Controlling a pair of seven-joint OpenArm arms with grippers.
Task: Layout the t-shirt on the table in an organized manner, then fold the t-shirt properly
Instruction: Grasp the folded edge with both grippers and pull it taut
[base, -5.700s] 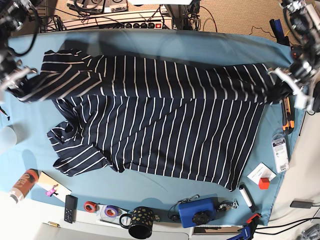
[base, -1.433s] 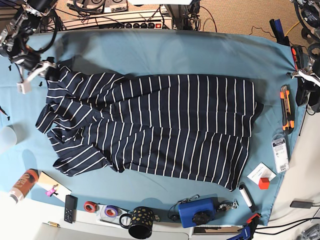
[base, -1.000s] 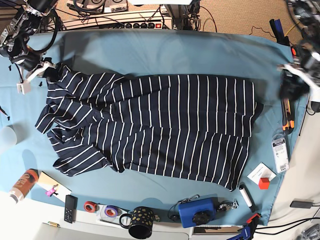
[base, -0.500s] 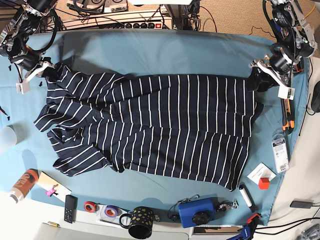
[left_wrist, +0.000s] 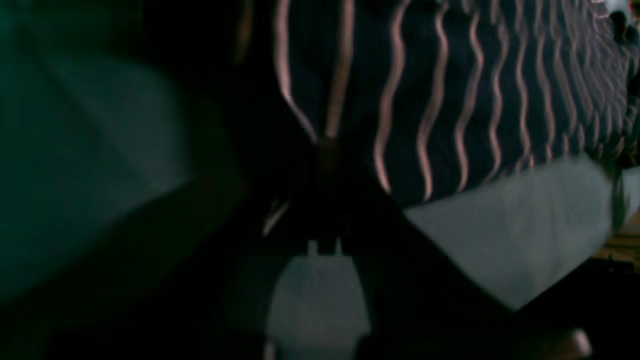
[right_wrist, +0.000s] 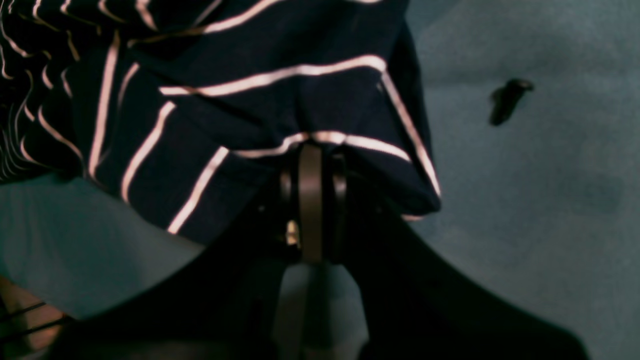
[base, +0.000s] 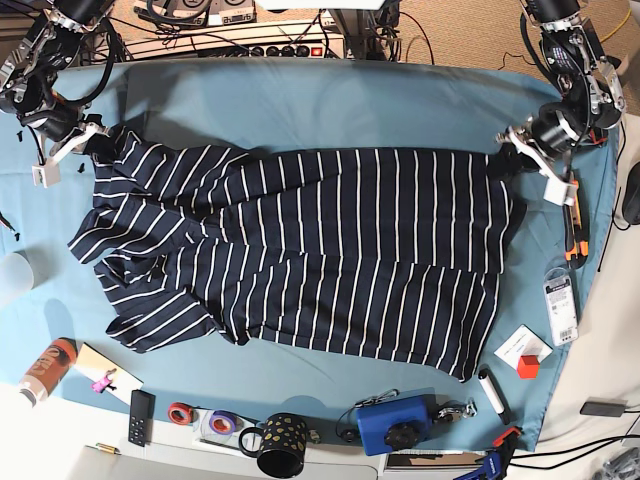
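No readable writing anywhere that I can make out. The packaged item (base: 560, 305) at the right edge has a label and the orange can (base: 46, 370) at the bottom left has print on it, but both are too small to read.

The t-shirt (base: 300, 255) lies spread across the middle of the surface (base: 330, 105), long side running left to right, still bunched and folded over itself on its left end. Plenty of bare teal above it along the far edge, and a thinner strip below before you hit the clutter: black mug (base: 280, 445), blue box (base: 395, 422), tape rolls (base: 205, 418). The right side is tight, with the orange cutter (base: 573, 225) just beside the shirt's corner and the red block on a white card (base: 526, 355) near the lower right.

The right hand (right_wrist: 312, 145) is clamped shut on the top left corner of the shirt; the wrist view shows striped cloth pinched right at the tips. The left hand (base: 508, 158) sits at the top right corner, and its dark, blurry wrist view shows the tips together with stripes converging into them.

Compared to half a second ago, the left hand has closed down onto that corner; a second ago it was still off past the surface's right edge. The right hand hasn't budged.
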